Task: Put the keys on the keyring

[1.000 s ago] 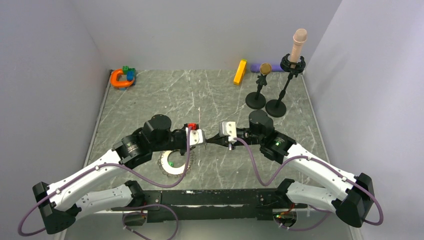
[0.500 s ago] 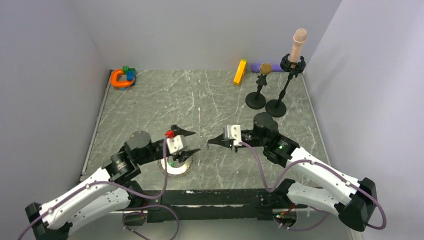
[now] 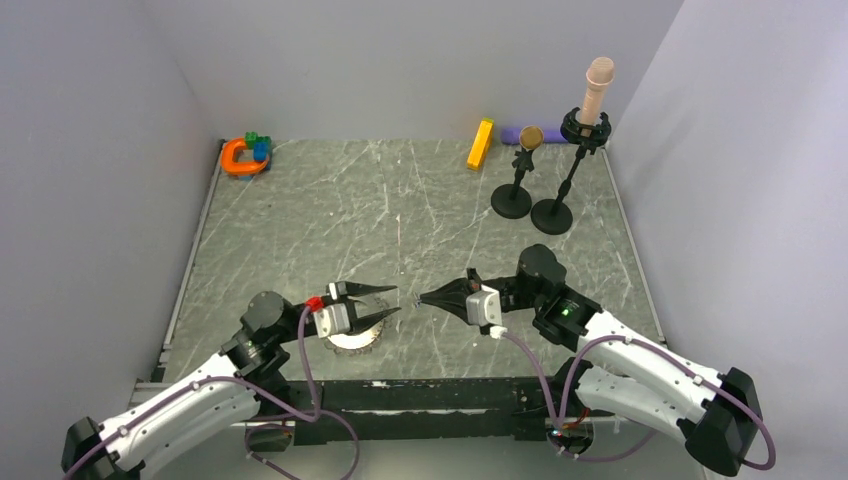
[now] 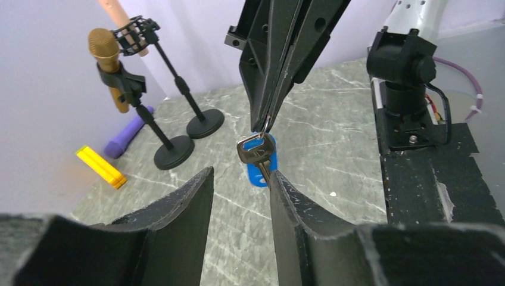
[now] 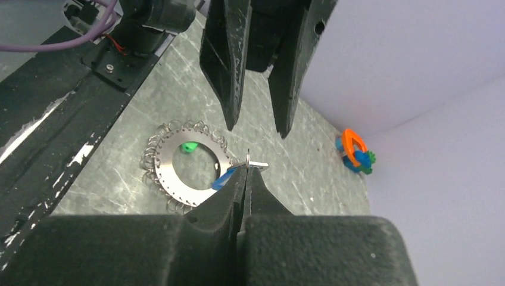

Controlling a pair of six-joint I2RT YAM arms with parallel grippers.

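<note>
Right jaws: clamped on small blue-headed metal key (image 4: 260, 164).
Left jaws: apart, key just ahead.
Toothed silvery metal keyring (image 5: 163, 168): on worktop (image 3: 300, 220), 8 o'clock of key.
Handover: head to be gripped squarely.

From above, we find the left gripper (image 3: 396, 300) covering most of the keyring (image 3: 350, 344); only a pale arc of its near edge shows. The blue key (image 5: 225, 177) is too small to make out there, and in the right wrist view the fingers of the right gripper (image 5: 246, 168) hide its lower part. We cannot tell whether the green key (image 5: 189, 146) is threaded on the ring or merely lies in its opening
</note>
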